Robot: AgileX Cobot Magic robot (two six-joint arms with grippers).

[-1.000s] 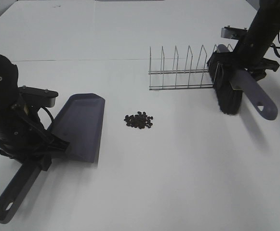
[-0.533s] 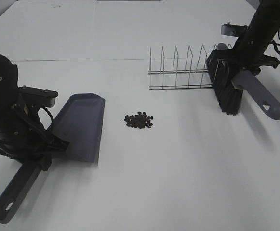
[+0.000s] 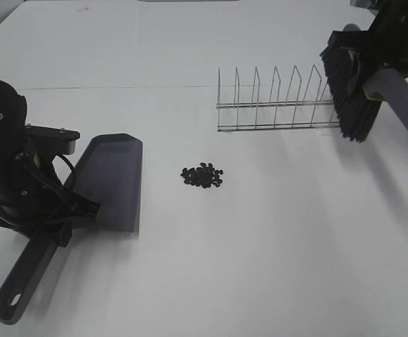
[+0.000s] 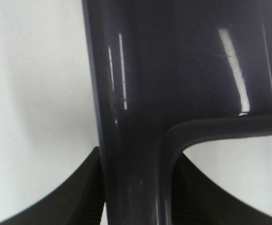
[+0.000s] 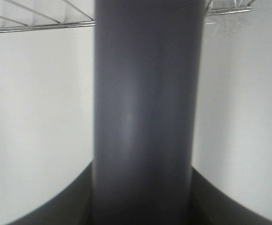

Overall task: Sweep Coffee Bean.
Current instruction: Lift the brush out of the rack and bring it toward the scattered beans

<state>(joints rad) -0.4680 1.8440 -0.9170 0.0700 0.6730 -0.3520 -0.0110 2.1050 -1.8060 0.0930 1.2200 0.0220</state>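
The coffee beans (image 3: pixel 202 175) lie in a small dark pile on the white table, mid-view. My left gripper (image 3: pixel 49 223) is shut on the handle of the grey-purple dustpan (image 3: pixel 111 179), whose open mouth lies flat on the table left of the beans, a gap apart. In the left wrist view the dustpan handle (image 4: pixel 131 117) runs between the gripper's fingers (image 4: pixel 86 197). My right gripper (image 3: pixel 380 60) is shut on the brush handle (image 3: pixel 400 98) and holds the black bristles (image 3: pixel 351 95) in the air at the far right. The brush handle (image 5: pixel 145 108) fills the right wrist view.
A wire dish rack (image 3: pixel 274 102) stands behind the beans, its right end just behind the raised bristles; it also shows in the right wrist view (image 5: pixel 33 18). The table's right edge is close to the brush.
The right arm has lifted the brush up and to the right, at the rack's right end. The dustpan has shifted slightly left and turned a little.
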